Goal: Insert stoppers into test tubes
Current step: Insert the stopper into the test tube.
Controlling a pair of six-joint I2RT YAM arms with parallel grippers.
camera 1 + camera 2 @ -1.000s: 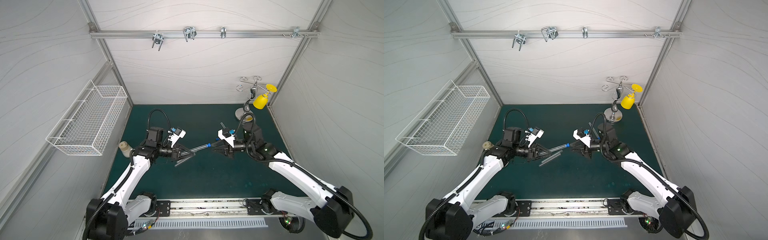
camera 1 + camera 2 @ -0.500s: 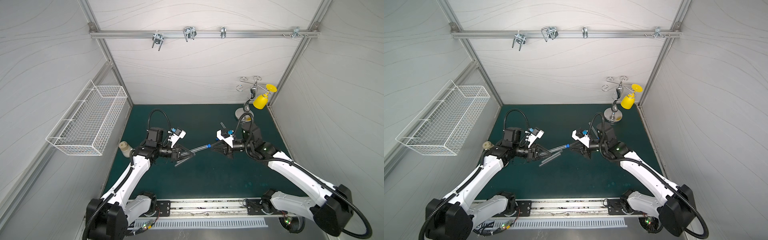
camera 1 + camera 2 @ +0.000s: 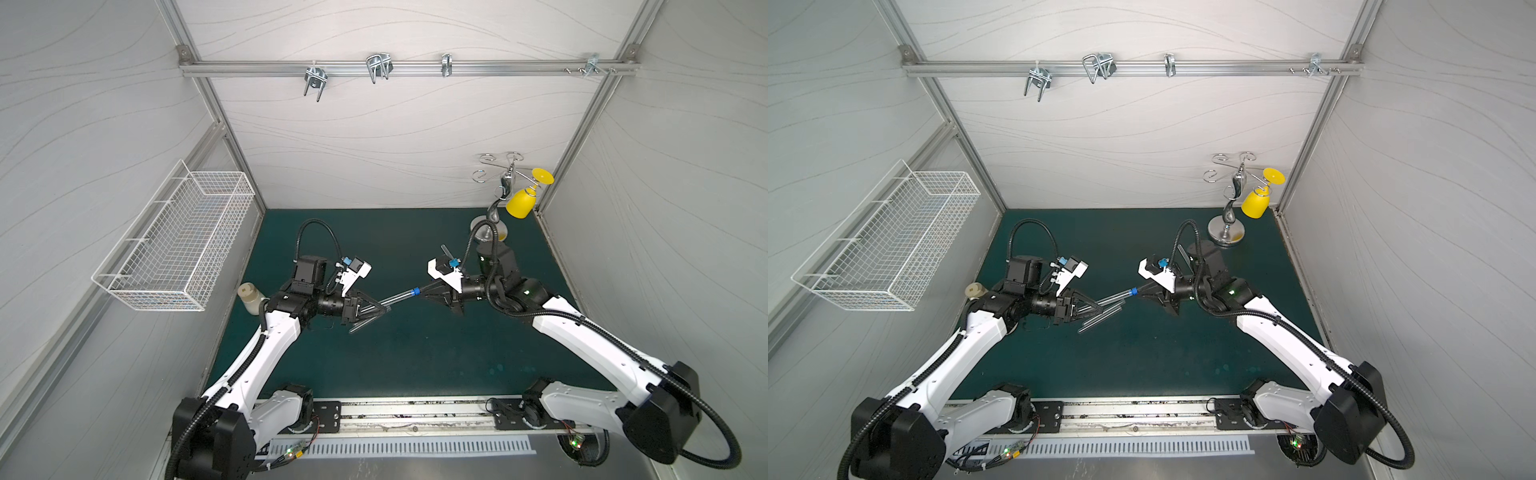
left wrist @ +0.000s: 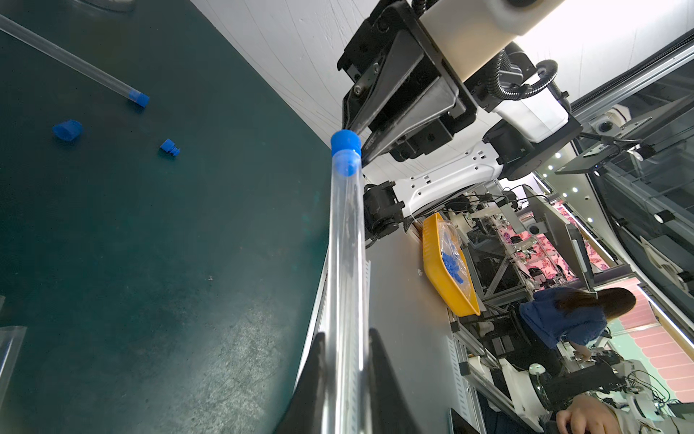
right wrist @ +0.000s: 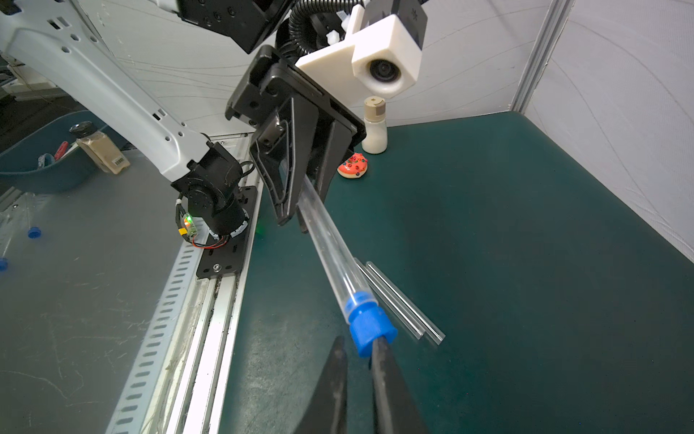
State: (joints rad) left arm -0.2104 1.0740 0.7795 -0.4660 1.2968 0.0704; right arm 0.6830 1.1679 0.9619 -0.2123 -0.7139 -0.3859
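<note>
Above the green counter [image 3: 415, 357], the left claw [image 4: 343, 334] is clamped on a clear test tube [image 4: 343, 244], holding it off the surface. The right claw [image 5: 356, 344], jaws nearly together, meets the blue stopper [image 5: 366, 323] seated in the tube's mouth; whether it pinches the stopper I cannot tell. Two loose stoppers [image 4: 67, 130] lie on the counter.

Tubes [image 4: 343, 244], clear, numbered four: one held, one lying stoppered, two lying bare; stoppers [image 4: 67, 130], blue, numbered four: two seated in tubes, two loose; arms [image 3: 270, 345] numbered two; rail fittings [image 3: 378, 68] numbered four; bottle [image 5: 374, 127], one; toy doughnut [image 5: 352, 165], one; wire basket [image 3: 178, 241], one; yellow cup [image 3: 519, 203], one; stand [image 3: 1227, 237], one.
</note>
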